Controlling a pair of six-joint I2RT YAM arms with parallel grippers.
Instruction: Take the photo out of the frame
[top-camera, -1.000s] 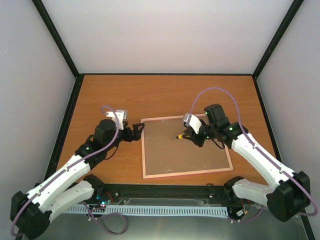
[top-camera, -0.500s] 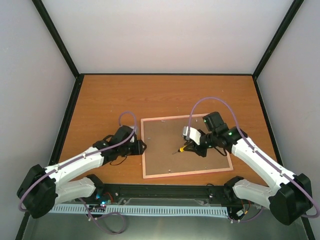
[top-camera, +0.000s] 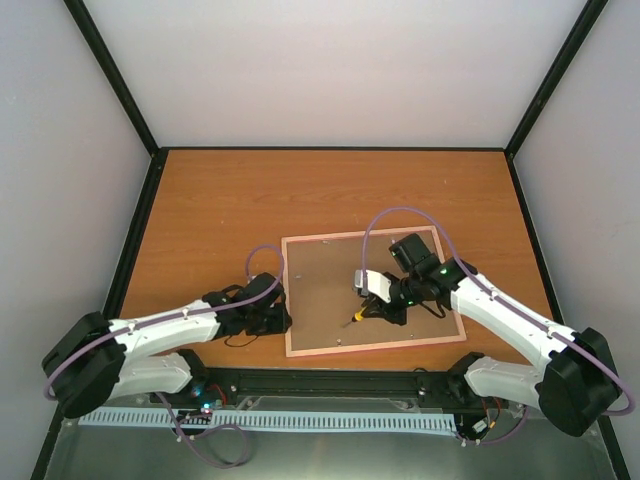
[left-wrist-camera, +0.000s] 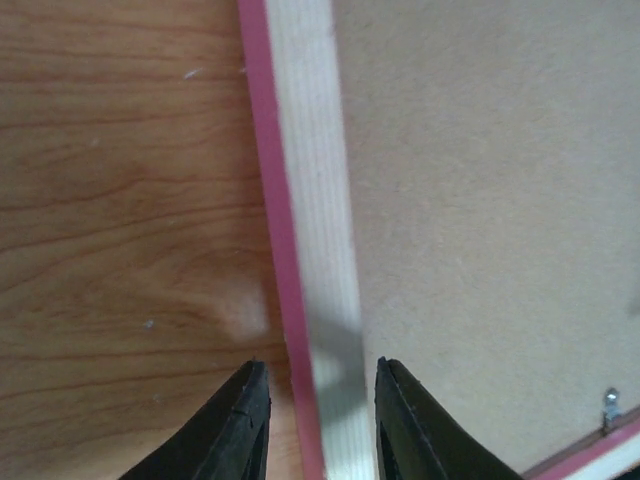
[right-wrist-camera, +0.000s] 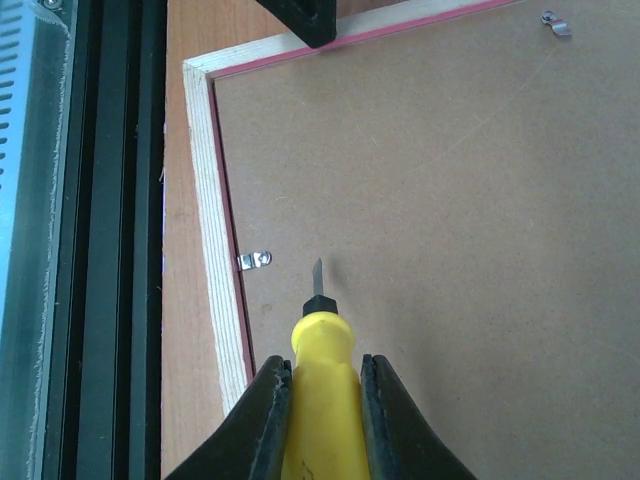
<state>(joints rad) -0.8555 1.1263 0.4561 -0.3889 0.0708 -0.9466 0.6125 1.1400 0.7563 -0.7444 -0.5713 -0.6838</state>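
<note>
Pink-edged frame (top-camera: 400, 343) lies back-up on surface (top-camera: 220, 200), brown backing panel (right-wrist-camera: 450, 200) uppermost; photo presumably beneath, we cannot see it. Over last second we bring left gripper (left-wrist-camera: 318, 372) down frame's left rail toward near corner. Jaws narrow from wide and now straddle rail, slim gaps either side, no pinch yet. Right gripper (right-wrist-camera: 322, 362) clamps yellow screwdriver (right-wrist-camera: 320, 335), tip shifted from panel middle to just beside near-edge clip (right-wrist-camera: 255, 260). We judge: frame about to be braced, clip prying next.
</note>
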